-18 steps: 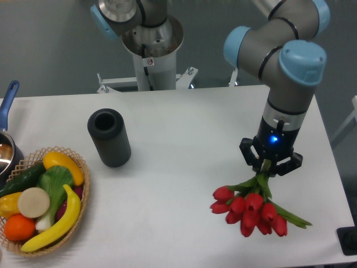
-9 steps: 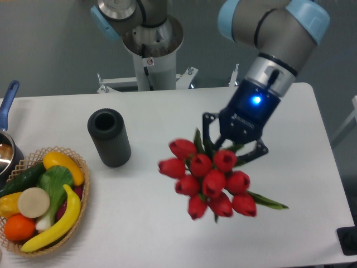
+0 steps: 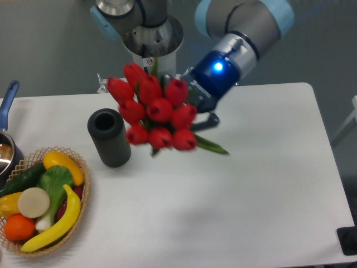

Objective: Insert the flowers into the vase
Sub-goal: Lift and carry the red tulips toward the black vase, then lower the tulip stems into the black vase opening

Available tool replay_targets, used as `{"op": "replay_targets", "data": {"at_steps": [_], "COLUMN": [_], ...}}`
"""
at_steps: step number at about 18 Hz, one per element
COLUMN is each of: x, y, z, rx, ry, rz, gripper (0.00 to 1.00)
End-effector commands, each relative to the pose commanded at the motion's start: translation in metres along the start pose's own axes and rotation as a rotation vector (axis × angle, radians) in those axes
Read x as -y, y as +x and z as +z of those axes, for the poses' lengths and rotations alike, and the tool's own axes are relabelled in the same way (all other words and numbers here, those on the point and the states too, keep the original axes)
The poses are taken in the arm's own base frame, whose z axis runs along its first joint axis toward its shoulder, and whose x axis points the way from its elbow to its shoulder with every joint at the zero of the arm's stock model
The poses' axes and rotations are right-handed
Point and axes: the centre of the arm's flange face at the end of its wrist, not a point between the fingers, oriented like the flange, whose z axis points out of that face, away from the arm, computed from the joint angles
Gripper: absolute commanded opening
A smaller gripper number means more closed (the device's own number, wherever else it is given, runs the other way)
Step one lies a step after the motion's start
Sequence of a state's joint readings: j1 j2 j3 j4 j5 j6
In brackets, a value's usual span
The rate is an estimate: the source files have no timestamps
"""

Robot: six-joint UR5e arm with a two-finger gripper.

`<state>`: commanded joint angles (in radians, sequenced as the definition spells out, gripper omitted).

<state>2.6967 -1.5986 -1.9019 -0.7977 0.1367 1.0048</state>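
Note:
The flowers, a bunch of red tulips with green stems and leaves, hang in the air above the table, buds pointing toward the camera and left. My gripper is shut on their stems, which are mostly hidden behind the buds. The vase, a black ribbed cylinder with a round open mouth, stands upright on the white table at the left. The bunch is just right of the vase and higher than its mouth, not touching it.
A wicker basket with fruit and vegetables sits at the front left edge. A pot with a blue handle is at the far left. The arm's base stands behind the table.
The gripper has lifted the tulips off the table at the right and carried them up and left, toward the vase. The vase and basket have not moved.

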Motion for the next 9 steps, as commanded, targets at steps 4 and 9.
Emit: {"op": "replay_targets", "data": {"at_steps": [4,9], "x": [-0.018,-0.051], "y": [0.028,0.055], "z": [0.000,0.003], "rx": [-0.085,-0.117], "ry": [0.130,0.186], "rz": [-0.055,-0.079], "gripper": [0.00,0.00]}}
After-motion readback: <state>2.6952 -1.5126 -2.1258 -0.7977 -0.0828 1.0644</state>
